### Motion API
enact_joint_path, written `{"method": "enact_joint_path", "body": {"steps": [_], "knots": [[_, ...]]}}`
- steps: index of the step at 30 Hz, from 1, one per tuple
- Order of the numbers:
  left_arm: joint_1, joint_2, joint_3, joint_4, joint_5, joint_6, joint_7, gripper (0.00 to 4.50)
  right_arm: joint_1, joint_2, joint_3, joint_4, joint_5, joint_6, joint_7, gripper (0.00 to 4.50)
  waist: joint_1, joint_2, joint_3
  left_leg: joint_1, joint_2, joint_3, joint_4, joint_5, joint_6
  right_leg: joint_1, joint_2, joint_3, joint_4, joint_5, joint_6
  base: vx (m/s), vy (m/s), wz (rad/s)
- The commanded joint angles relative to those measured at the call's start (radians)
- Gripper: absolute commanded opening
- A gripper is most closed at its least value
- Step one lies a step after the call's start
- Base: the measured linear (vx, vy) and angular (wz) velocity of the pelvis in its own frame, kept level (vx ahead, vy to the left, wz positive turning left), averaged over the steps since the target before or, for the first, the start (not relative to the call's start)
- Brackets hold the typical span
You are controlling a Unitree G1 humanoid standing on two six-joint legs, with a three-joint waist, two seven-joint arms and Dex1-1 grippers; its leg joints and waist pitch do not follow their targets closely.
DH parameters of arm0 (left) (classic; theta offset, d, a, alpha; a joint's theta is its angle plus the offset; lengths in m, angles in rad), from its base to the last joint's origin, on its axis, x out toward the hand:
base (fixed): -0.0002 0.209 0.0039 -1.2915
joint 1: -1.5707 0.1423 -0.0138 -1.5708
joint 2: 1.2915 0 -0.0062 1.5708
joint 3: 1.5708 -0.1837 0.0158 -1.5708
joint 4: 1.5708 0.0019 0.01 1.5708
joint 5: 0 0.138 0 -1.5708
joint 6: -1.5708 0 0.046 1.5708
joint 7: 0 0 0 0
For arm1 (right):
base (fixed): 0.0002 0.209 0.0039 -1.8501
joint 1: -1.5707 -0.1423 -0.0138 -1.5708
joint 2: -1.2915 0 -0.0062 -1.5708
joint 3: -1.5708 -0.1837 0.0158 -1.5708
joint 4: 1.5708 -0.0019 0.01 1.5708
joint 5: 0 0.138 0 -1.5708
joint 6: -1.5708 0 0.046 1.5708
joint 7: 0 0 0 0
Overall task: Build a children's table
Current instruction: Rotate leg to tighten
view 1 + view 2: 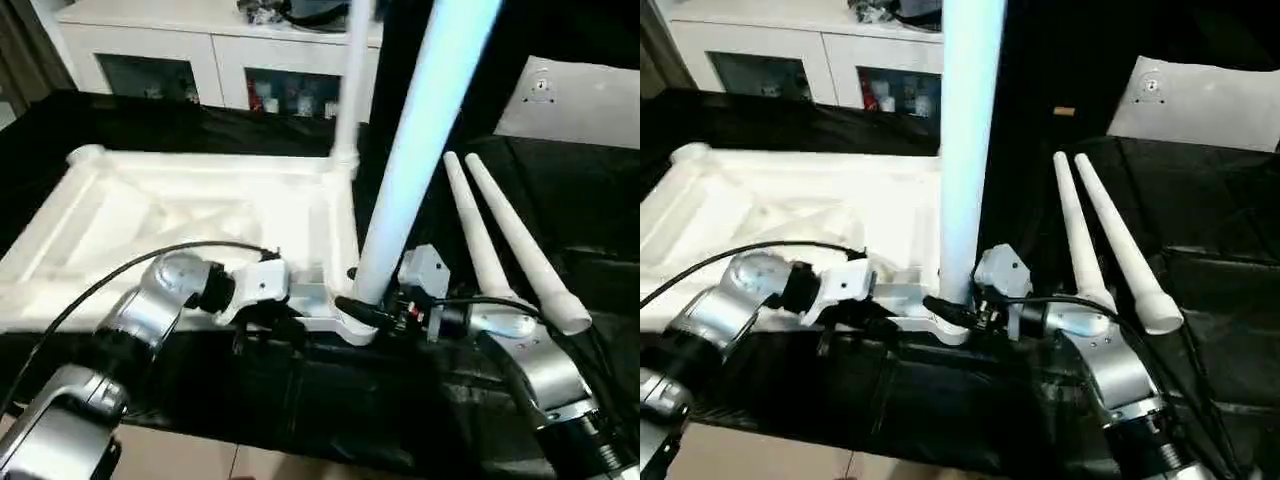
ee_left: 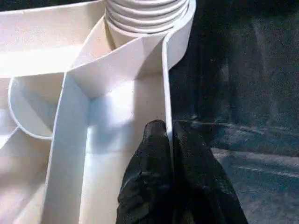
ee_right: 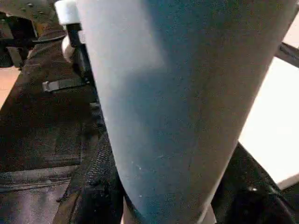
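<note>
Two spare legs (image 1: 505, 240) beside top | left end effector (image 2: 169, 140) pinches rim (image 2: 164, 88) | right end effector (image 1: 975, 300) grips upright leg (image 1: 965, 150)

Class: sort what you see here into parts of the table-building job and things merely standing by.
Job:
- tabletop, upside down
- leg held upright at its near corner
- far leg, standing
- two loose legs

By-standers:
- glass-door cabinet
- white panel
- black cloth

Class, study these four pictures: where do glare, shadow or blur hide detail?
Left eye view: glare washes out the tabletop's ribs. Right eye view: the upright leg looks bluish and soft. Right wrist view: that leg, close up, is blurred and shadowed. Left wrist view: the black cloth stays dim.
</note>
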Motion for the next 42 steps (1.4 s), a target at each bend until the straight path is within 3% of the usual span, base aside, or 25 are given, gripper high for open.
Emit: {"method": "enact_joint_path", "body": {"steps": [1,6,15,19,22,23,24,26,27,28,29,31,32,37,38,42], "knots": [[-0.046,-0.032,-0.01,-0.01,0.017,-0.038,0.023,0.0,0.063,0.014,0.162,0.091,-0.032,0.064,0.077,1.9,-0.01,0.01,-0.027,-0.019,0.071,-0.011,-0.083,-0.085,0.059,0.053,-0.093,0.062,-0.065,-0.119,-0.245,0.0,0.0,0.0],[-0.038,-0.01,0.0,0.015,0.021,-0.052,0.022,0.0,0.07,0.027,0.148,0.1,-0.042,0.051,0.061,1.9,-0.012,0.01,-0.021,-0.018,0.073,-0.013,-0.09,-0.144,0.041,0.051,-0.096,0.065,-0.075,-0.218,-0.231,0.0,0.0,0.0],[-0.021,-0.002,0.024,0.021,0.011,-0.044,0.026,0.0,0.083,0.059,0.118,0.116,-0.045,0.042,0.012,1.9,-0.016,0.016,-0.013,-0.017,0.078,-0.013,-0.098,-0.193,0.025,0.046,-0.099,0.063,-0.085,-0.298,-0.214,0.0,0.0,0.0],[0.041,0.006,0.071,-0.078,-0.037,0.058,0.07,0.0,0.068,0.114,0.063,0.16,-0.062,0.031,-0.11,1.9,-0.025,0.018,-0.01,-0.02,0.084,-0.017,-0.106,-0.221,0.007,0.044,-0.105,0.063,-0.087,-0.358,-0.204,0.0,0.0,0.0],[0.174,0.025,0.127,-0.287,-0.077,0.208,0.148,0.0,0.04,0.178,0.002,0.217,-0.075,0.019,-0.251,1.9,-0.04,0.02,-0.006,-0.029,0.083,-0.024,-0.111,-0.253,-0.006,0.043,-0.105,0.062,-0.088,-0.427,-0.191,0.0,0.0,0.0],[0.215,0.03,0.137,-0.352,-0.081,0.246,0.168,0.0,0.029,0.192,-0.007,0.232,-0.081,0.014,-0.281,1.9,-0.049,0.021,-0.004,-0.029,0.082,-0.023,-0.111,-0.256,-0.004,0.039,-0.101,0.063,-0.091,-0.429,-0.187,0.0,0.0,0.0],[0.282,0.028,0.154,-0.459,-0.088,0.317,0.205,0.0,0.009,0.216,-0.021,0.26,-0.089,0.007,-0.331,1.9,-0.062,0.013,-0.008,-0.035,0.082,-0.024,-0.11,-0.241,-0.001,0.043,-0.099,0.062,-0.086,-0.396,-0.197,0.0,0.0,0.0],[0.316,0.022,0.163,-0.516,-0.092,0.36,0.226,0.0,-0.003,0.23,-0.029,0.277,-0.092,0.005,-0.357,1.9,-0.075,0.02,-0.01,-0.038,0.079,-0.021,-0.106,-0.216,0.007,0.044,-0.097,0.062,-0.083,-0.354,-0.215,0.0,0.0,0.0],[0.327,0.018,0.166,-0.533,-0.091,0.373,0.234,0.0,-0.008,0.235,-0.032,0.285,-0.096,0.002,-0.368,1.9,-0.078,0.021,-0.006,-0.033,0.075,-0.015,-0.103,-0.218,0.02,0.036,-0.092,0.062,-0.089,-0.357,-0.218,0.0,0.0,0.0],[0.368,-0.004,0.167,-0.601,-0.079,0.42,0.268,0.0,-0.038,0.256,-0.044,0.325,-0.11,-0.011,-0.421,1.9,-0.078,0.012,-0.006,-0.029,0.075,-0.011,-0.102,-0.227,0.025,0.033,-0.09,0.062,-0.093,-0.375,-0.216,0.0,0.0,0.0],[0.378,-0.011,0.167,-0.619,-0.074,0.432,0.278,0.0,-0.047,0.262,-0.048,0.337,-0.113,-0.014,-0.436,1.9,-0.079,0.01,-0.007,-0.04,0.073,-0.016,-0.103,-0.209,0.031,0.042,-0.096,0.062,-0.088,-0.395,-0.211,0.0,0.0,0.0],[0.404,-0.037,0.164,-0.683,-0.066,0.493,0.316,0.0,-0.073,0.281,-0.062,0.372,-0.121,-0.024,-0.48,1.9,-0.08,0.012,-0.006,-0.036,0.073,-0.014,-0.102,-0.2,0.035,0.036,-0.093,0.063,-0.094,-0.415,-0.197,0.0,0.0,0.0],[0.407,-0.047,0.161,-0.698,-0.066,0.511,0.329,0.0,-0.079,0.286,-0.066,0.379,-0.121,-0.025,-0.489,1.9,-0.08,0.006,-0.007,-0.036,0.074,-0.013,-0.102,-0.185,0.039,0.036,-0.092,0.064,-0.089,-0.391,-0.203,0.0,0.0,0.0],[0.404,-0.092,0.144,-0.762,-0.054,0.611,0.411,0.0,-0.106,0.31,-0.097,0.427,-0.11,-0.03,-0.549,1.9,-0.077,0.011,-0.012,-0.033,0.072,-0.006,-0.097,-0.126,0.051,0.04,-0.086,0.061,-0.081,-0.259,-0.235,0.0,0.0,0.0],[0.399,-0.1,0.139,-0.766,-0.049,0.621,0.422,0.0,-0.108,0.318,-0.107,0.435,-0.105,-0.033,-0.562,1.9,-0.076,0.0,-0.014,-0.034,0.071,-0.005,-0.095,-0.101,0.059,0.043,-0.087,0.062,-0.076,-0.229,-0.24,0.0,0.0,0.0],[0.387,-0.113,0.125,-0.768,-0.03,0.643,0.437,0.0,-0.112,0.332,-0.124,0.454,-0.093,-0.038,-0.587,1.9,-0.073,0.002,-0.012,-0.032,0.07,-0.003,-0.094,-0.096,0.068,0.043,-0.087,0.06,-0.08,-0.225,-0.243,0.0,0.0,0.0]]}}
